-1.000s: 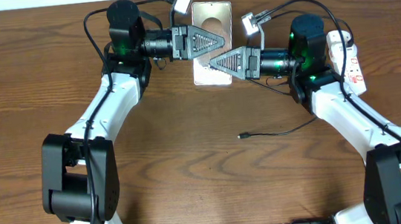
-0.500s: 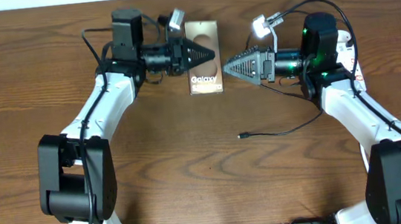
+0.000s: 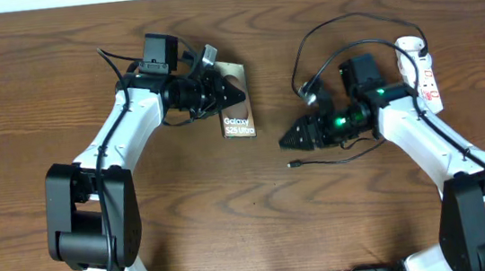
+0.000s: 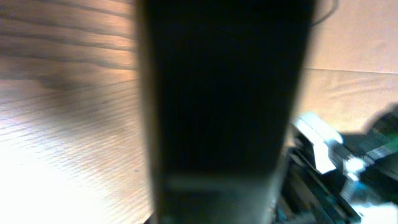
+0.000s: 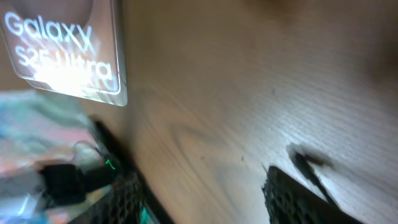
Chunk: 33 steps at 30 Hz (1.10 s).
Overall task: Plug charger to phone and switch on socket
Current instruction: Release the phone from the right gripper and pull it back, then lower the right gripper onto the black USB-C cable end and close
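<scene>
The bronze-brown phone, lettered "Galaxy S25 Ultra", hangs tilted from my left gripper, which is shut on its upper end. A dark blur fills the middle of the left wrist view, hiding the jaws. My right gripper stands open a hand's width above the table, a little behind the connector tip of the thin black charger. In the right wrist view that tip lies by the right finger, with bare wood between the fingers and the phone ahead. The white socket lies at the far right.
The charger cable runs right under my right arm. A black loop of wiring rises above the right wrist. The thick white cord of the socket leaves its near end.
My left gripper brought the phone down and left, toward the table's middle. The right gripper swung down and now sits lower by the charger tip.
</scene>
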Tool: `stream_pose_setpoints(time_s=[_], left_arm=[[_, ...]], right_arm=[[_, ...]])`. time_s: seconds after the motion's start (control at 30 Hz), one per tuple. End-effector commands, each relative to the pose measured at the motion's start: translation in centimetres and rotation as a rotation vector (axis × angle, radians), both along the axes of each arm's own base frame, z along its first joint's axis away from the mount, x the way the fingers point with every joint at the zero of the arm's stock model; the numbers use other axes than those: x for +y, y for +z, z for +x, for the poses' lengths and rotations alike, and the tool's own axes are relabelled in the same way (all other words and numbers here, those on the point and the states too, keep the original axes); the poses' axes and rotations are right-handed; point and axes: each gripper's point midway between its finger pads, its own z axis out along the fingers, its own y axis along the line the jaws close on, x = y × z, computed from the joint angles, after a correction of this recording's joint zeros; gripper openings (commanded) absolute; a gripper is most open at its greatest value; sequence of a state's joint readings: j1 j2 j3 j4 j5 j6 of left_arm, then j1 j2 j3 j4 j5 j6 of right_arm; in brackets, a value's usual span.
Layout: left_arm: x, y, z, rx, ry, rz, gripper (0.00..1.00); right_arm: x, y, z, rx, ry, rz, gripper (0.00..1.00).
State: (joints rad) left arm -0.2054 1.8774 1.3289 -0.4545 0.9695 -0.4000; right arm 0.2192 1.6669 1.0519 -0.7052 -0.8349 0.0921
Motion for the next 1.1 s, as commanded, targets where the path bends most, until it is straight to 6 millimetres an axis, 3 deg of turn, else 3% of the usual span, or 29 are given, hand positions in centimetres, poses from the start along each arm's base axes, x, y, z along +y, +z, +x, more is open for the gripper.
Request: stream_pose_setpoints(time_s=[0.0, 0.07, 0.13, 0.27, 0.3, 0.43, 0.5, 0.7, 0.97, 1.07], left_arm=[[1.1, 0.3, 0.4, -0.065, 0.016, 0.087, 0.07], [1.8, -0.5, 0.3, -0.043, 0.041, 0.143, 0.07], [2.7, -1.5, 0.3, -0.025, 0.067, 0.206, 0.07], [3.9, -2.1, 0.4, -0.005, 0.099, 0.250, 0.07], [4.2, -2.1, 0.4, 0.001, 0.105, 0.251, 0.07], [5.6, -2.2, 0.8, 0.015, 0.139, 0.253, 0.07], [6.4, -2.2, 1.2, 0.017, 0.159, 0.253, 0.07], [6.9, -2.2, 1.4, 0.018, 0.171, 0.253, 0.07], [6.9, -2.2, 1.3, 0.012, 0.164, 0.255, 0.08], [6.9, -2.2, 1.4, 0.001, 0.159, 0.256, 0.07]], right_arm=[[-2.2, 1.7, 1.3, -0.228, 0.135, -0.327, 0.61], [-2.9, 2.0, 0.6, -0.271, 0.241, -0.454, 0.63], [-2.5, 2.4, -0.1, -0.323, 0.343, -0.510, 0.67], [0.2, 2.9, -0.1, -0.462, 0.483, -0.495, 0.97], [0.8, 3.2, 0.4, -0.501, 0.482, -0.489, 0.99], [2.5, 3.8, 1.0, -0.626, 0.571, -0.459, 0.99], [2.3, 3.4, -0.2, -0.681, 0.736, -0.474, 0.99], [0.3, 0.7, -3.2, -0.607, 0.909, -0.606, 0.89], [-2.6, -4.6, -3.5, -0.611, 0.970, -0.766, 0.86], [-3.0, -5.7, -2.9, -0.638, 0.950, -0.801, 0.87]])
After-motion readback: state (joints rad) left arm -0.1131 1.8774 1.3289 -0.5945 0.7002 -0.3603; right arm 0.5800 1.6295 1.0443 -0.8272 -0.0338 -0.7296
